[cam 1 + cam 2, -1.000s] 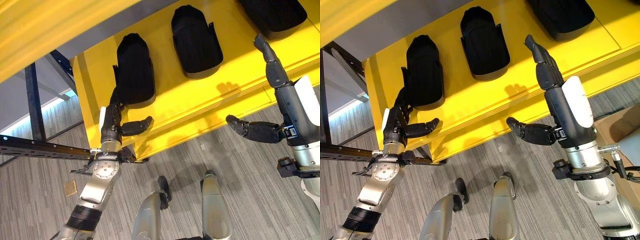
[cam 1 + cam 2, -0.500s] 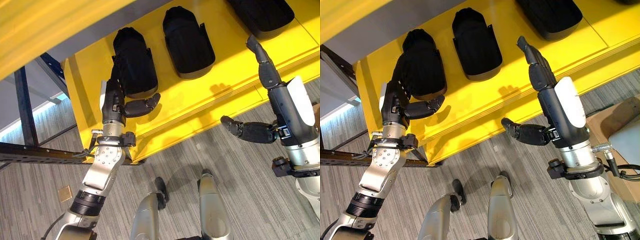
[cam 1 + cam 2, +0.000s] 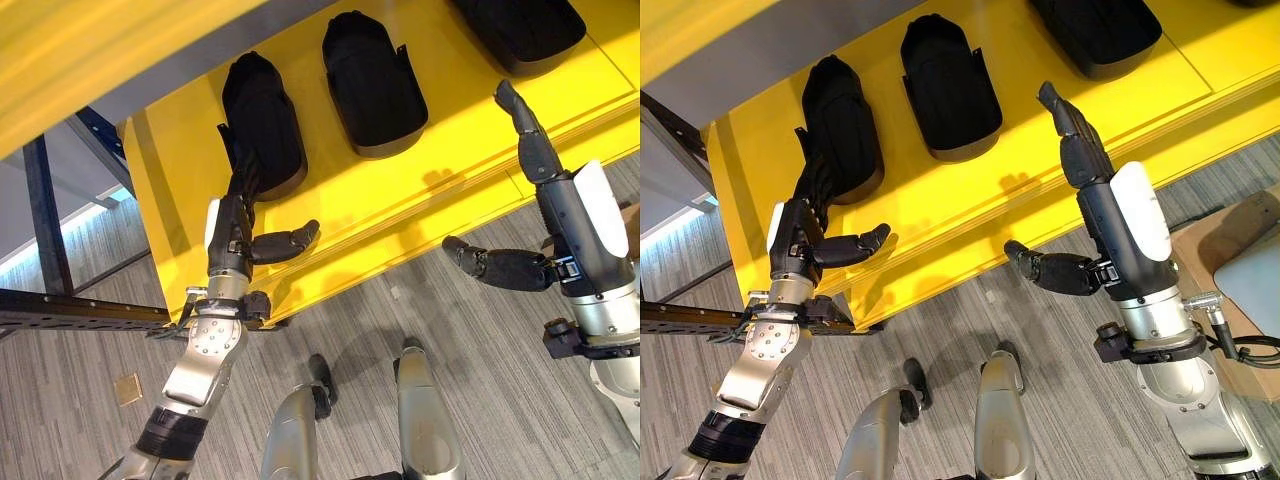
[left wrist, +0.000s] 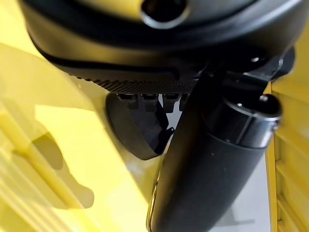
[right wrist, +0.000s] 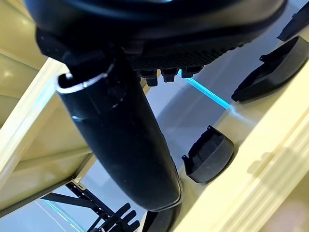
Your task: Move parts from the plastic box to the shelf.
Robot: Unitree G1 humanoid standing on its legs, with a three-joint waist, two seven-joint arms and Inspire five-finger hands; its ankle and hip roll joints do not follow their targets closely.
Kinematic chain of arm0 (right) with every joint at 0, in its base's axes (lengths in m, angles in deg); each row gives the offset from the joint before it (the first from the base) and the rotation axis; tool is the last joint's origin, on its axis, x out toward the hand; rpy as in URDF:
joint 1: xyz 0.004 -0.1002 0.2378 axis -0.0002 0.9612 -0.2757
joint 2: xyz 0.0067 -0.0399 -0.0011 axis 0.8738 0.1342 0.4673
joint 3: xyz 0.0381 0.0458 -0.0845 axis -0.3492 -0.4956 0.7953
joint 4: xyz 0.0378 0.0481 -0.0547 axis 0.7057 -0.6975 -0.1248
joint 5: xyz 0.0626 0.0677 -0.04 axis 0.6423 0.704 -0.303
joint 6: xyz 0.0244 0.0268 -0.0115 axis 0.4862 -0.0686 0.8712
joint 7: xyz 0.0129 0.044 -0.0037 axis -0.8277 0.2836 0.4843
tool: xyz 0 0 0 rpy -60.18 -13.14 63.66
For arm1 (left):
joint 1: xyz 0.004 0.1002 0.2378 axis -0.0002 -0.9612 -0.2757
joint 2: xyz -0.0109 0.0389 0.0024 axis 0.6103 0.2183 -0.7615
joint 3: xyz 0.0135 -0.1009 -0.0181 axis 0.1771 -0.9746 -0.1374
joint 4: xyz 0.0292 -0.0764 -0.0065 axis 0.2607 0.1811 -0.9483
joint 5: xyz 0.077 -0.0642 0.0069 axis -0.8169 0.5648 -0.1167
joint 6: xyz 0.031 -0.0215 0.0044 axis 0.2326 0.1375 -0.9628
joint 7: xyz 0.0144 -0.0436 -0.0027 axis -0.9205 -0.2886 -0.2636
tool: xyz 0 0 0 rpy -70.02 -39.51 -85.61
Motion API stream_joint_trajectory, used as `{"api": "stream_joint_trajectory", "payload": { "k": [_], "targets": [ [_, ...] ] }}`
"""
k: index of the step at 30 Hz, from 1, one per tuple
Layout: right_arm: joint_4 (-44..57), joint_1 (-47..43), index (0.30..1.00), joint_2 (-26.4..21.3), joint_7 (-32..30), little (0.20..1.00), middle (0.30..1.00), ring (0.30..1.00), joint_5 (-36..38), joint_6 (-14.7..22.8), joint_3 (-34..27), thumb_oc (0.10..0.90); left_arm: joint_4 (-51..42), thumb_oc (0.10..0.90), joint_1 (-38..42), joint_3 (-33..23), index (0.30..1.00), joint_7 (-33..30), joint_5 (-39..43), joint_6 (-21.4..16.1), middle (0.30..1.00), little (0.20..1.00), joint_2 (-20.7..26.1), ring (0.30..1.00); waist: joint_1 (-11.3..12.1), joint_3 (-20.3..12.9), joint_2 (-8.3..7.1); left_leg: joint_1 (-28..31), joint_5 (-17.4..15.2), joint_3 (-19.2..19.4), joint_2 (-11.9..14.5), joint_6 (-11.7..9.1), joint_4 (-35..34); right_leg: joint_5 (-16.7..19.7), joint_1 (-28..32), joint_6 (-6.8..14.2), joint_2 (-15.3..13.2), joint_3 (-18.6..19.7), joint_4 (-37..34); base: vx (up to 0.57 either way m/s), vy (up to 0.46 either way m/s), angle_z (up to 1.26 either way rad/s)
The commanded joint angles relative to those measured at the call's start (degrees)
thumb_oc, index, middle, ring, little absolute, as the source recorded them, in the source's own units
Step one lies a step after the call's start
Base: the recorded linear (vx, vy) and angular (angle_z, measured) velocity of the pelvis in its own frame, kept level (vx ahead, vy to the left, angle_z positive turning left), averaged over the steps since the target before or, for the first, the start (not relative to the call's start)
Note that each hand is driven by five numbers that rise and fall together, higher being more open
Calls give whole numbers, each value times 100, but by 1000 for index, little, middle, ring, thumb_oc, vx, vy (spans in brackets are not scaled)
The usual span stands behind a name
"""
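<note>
Now drawn back from the yellow shelf (image 3: pixel 400 215), the robot's left hand (image 3: pixel 232 232) hovers at the shelf's front edge, slightly higher than half a second ago, when it was pressed up against the nearest black part (image 3: pixel 262 122). That part lies flat on the shelf and looks released, so this placement reads as done and the next step is probably a return to the plastic box for another piece.

Fingers (image 3: pixel 247 182) of the left hand are straight and reach up to the near rim of that part, seemingly just brushing it or barely short of it, while the thumb sticks out sideways over the shelf lip; nothing is held. The left wrist view shows the same part's end beyond the fingertips.

On the other side, the right hand (image 3: pixel 1110 210) is raised with its fingers straight and spread away from the thumb, which juts out over the floor; it is empty and touches nothing, its fingertips above the bare shelf board.

Farther back, a second black part (image 3: pixel 372 82) sits beside the first, and a third (image 3: pixel 520 30) and a fourth lie toward the shelf's right end, so four pieces rest in a row.
</note>
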Motion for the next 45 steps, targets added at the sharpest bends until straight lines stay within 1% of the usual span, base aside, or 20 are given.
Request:
{"api": "stream_joint_trajectory", "payload": {
  "k": [1, 7, 8, 11, 14, 16, 18, 19, 20, 21, 22, 23, 26, 29, 32, 33, 36, 41, 43, 45],
  "targets": [
    [582, -340, 1000, 349, -537, 1000, 1000, 1000, -168, 681, -256, 900, -1035, 900, 123, -811, 1000, -771, -550, -1713, 1000, 1000, 94, 1000, 149, -265, -244, 191, -574, 344, -353, 585, -213, -591, 341, -804, 471, -680, 85, -3, -71, 4],
    [678, -111, 1000, 524, -854, 1000, 1000, 1000, -295, 677, -271, 900, -1399, 900, -230, -1173, 1000, -866, -937, -2305, 1000, 1000, 120, 1000, 302, -390, -331, 309, -440, 219, -361, 514, -535, -453, 522, -756, 480, -768, -287, -2, -80, 10],
    [691, -19, 1000, 554, -913, 1000, 1000, 1000, -303, 674, -319, 900, -1479, 900, -411, -1322, 1000, -914, -961, -2591, 1000, 1000, 142, 1000, 352, -445, -349, 379, -385, 177, -348, 487, -672, -397, 617, -735, 487, -800, -450, 25, -91, 9],
    [700, 166, 1000, 603, -968, 1000, 1000, 1000, -251, 669, -410, 900, -1609, 900, -801, -1619, 1000, -745, -726, -3076, 1000, 1000, 174, 1000, 463, -578, -360, 508, -226, 87, -285, 427, -986, -231, 785, -691, 519, -833, -830, 28, -81, 10],
    [705, 397, 1000, 639, -1074, 1000, 1000, 1000, -178, 685, -508, 900, -1730, 900, -1122, -1810, 1000, -549, -622, -3354, 1000, 1000, 179, 1000, 546, -753, -382, 676, -85, -2, -213, 358, -1337, -63, 1014, -638, 556, -876, -1310, 47, -92, 12],
    [714, 634, 1000, 695, -1083, 1000, 1000, 1000, -59, 722, -586, 900, -1839, 900, -1402, -1935, 1000, -177, -118, -3388, 1000, 1000, 185, 1000, 592, -943, -428, 877, 16, -69, -124, 276, -1631, 80, 1256, -567, 565, -906, -1750, 85, -93, 16],
    [696, 774, 1000, 742, -1022, 1000, 1000, 1000, 44, 696, -578, 900, -1868, 900, -1575, -1934, 1000, 417, 240, -3215, 1000, 1000, 200, 1000, 617, -1123, -474, 1074, 129, -120, -23, 196, -1912, 234, 1498, -487, 557, -939, -2163, 87, -70, 9],
    [715, 888, 1000, 756, -985, 1000, 1000, 1000, 112, 650, -589, 900, -1906, 900, -1706, -1903, 1000, 907, 562, -2896, 1000, 1000, 200, 1000, 625, -1210, -494, 1197, 227, -131, 50, 142, -2084, 361, 1650, -444, 549, -978, -2417, 96, -61, 11],
    [689, 1032, 1000, 742, -963, 1000, 1000, 1000, 321, 559, -614, 900, -1902, 900, -1926, -1796, 1000, 1321, 909, -2424, 1000, 1000, 215, 1000, 635, -1331, -520, 1334, 309, -137, 154, 78, -2249, 485, 1797, -389, 515, -1007, -2662, 90, -50, 12],
    [660, 1082, 1000, 738, -955, 1000, 1000, 1000, 397, 495, -633, 900, -1884, 900, -2016, -1750, 1000, 1490, 1042, -2244, 1000, 1000, 234, 1000, 642, -1384, -525, 1383, 330, -141, 188, 54, -2306, 532, 1850, -365, 499, -1016, -2759, 80, -35, 3],
    [618, 1137, 1000, 732, -940, 1000, 1000, 1000, 464, 411, -668, 900, -1857, 900, -2141, -1695, 1000, 1809, 1272, -1887, 1000, 1000, 261, 1000, 655, -1452, -528, 1455, 363, -143, 232, 25, -2393, 613, 1934, -329, 478, -1028, -2911, 72, -16, -3],
    [585, 1255, 1000, 690, -919, 1000, 1000, 1000, 567, 381, -748, 900, -1751, 900, -2360, -1594, 1000, 2235, 1466, -1696, 1000, 1000, 314, 1000, 652, -1522, -531, 1580, 416, -119, 306, -20, -2539, 742, 2046, -286, 455, -1032, -3159, 65, -5, -5],
    [508, 1434, 1000, 556, -814, 1000, 1000, 1000, 988, 268, -945, 900, -1653, 900, -2800, -1373, 1000, 2923, 1572, -1488, 1000, 1000, 484, 1000, 633, -1643, -510, 1731, 505, -24, 477, -119, -2770, 923, 2150, -207, 397, -1057, -3498, 21, 19, -6],
    [473, 1535, 1000, 455, -693, 1000, 1000, 1000, 1142, 245, -1058, 900, -1567, 900, -2988, -1283, 1000, 3142, 1593, -1567, 1000, 1000, 583, 1000, 614, -1708, -479, 1794, 542, 42, 564, -176, -2859, 1003, 2220, -176, 392, -1042, -3672, 0, 25, -13],
    [415, 1651, 1000, 295, -656, 1000, 1000, 1000, 1349, 109, -1099, 900, -1453, 900, -3080, -1108, 1000, 3559, 1825, -1323, 1000, 1000, 765, 1000, 564, -1753, -442, 1863, 570, 129, 663, -216, -2882, 1013, 2287, -165, 380, -1040, -3733, -3, 19, -6],
    [410, 1657, 1000, 275, -640, 1000, 1000, 1000, 1387, 85, -1097, 900, -1436, 900, -3082, -1076, 1000, 3578, 1856, -1300, 1000, 1000, 791, 1000, 554, -1753, -438, 1867, 577, 136, 673, -221, -2882, 1013, 2286, -169, 383, -1038, -3732, 0, 0, 0],
    [381, 1652, 1000, 190, -591, 1000, 1000, 1000, 1463, -105, -1027, 900, -1364, 900, -3109, -950, 1000, 3547, 2052, -896, 1000, 1000, 849, 1000, 522, -1753, -404, 1944, 564, 176, 706, -242, -2882, 1031, 2338, -154, 373, -1041, -3783, 1, 4, -1],
    [267, 1630, 1000, 34, -321, 1000, 1000, 1000, 1581, -479, -965, 900, -1127, 900, -3193, -833, 1000, 3547, 1573, -569, 1000, 1000, 978, 1000, 480, -1789, -400, 2052, 560, 216, 730, -262, -2882, 1086, 2443, -137, 373, -1004, -3889, 4, -3, -4],
    [221, 1664, 1000, -76, -205, 1000, 1000, 1000, 1717, -664, -986, 900, -995, 900, -3227, -806, 1000, 3466, 1538, -315, 1000, 1000, 1067, 1000, 461, -1807, -393, 2108, 561, 237, 751, -284, -2882, 1083, 2481, -134, 374, -1002, -3899, 32, -10, -8],
    [134, 1728, 1000, -168, -112, 1000, 1000, 1000, 1785, -818, -1021, 900, -870, 900, -3273, -906, 1000, 3533, 1511, -328, 1000, 1000, 1137, 1000, 453, -1825, -390, 2164, 565, 269, 773, -295, -2882, 1082, 2531, -138, 375, -991, -3924, 33, -17, -8]
  ]
}}
